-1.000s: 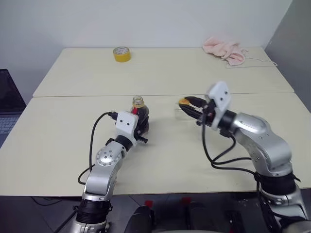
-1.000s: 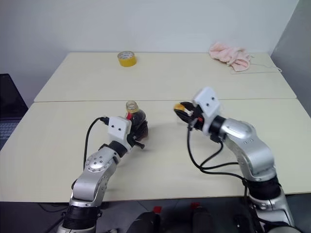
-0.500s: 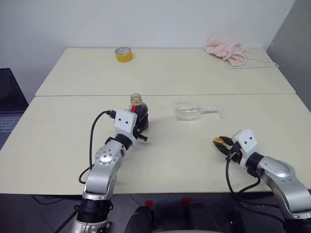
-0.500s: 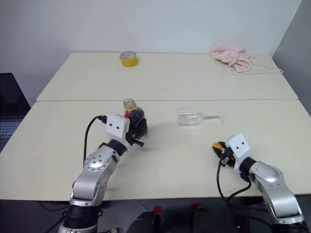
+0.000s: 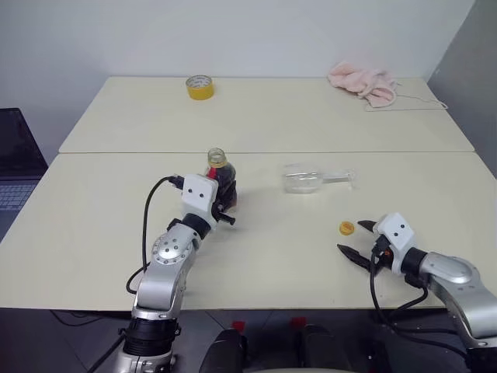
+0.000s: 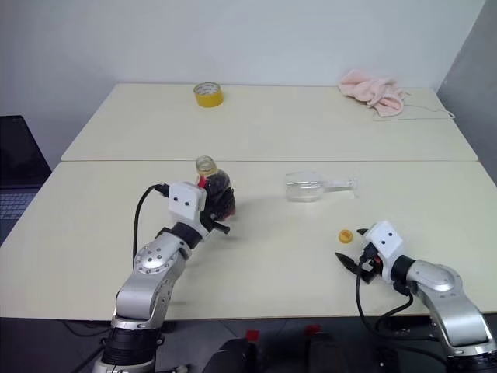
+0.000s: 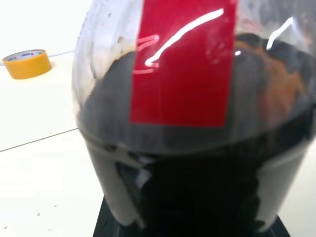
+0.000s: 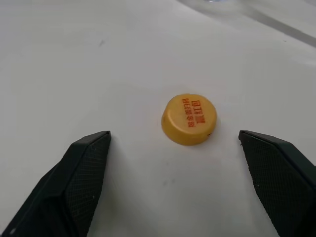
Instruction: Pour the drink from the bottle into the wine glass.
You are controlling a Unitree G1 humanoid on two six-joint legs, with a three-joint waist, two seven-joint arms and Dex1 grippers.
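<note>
Lower right of the frame, right gripper (image 5: 359, 238): your fingers are spread wide with nothing between them, hovering low over the table (image 5: 93, 225), one finger each side of the cap without touching it.
Cap (image 8: 189, 118): yellow-orange, lying flat on the table just beyond the fingertips, top side up with red print on it.
Centre-left, left gripper (image 5: 220, 200): clamped tight on the bottle, fingers mostly hidden behind it.
Bottle (image 5: 220, 177): upright, mouth open with no cap on, red label (image 7: 182, 64) facing your wrist camera.
Drink (image 7: 197, 168): dark, fills the bottle body up to about the shoulder.
Wine glass (image 5: 304, 178): lying on its side, centre-right of the frame, foot pointing right, well apart from both grippers.
Upper part of the frame: tape roll (image 5: 199, 86) at left, pink cloth (image 5: 362, 81) at right.
</note>
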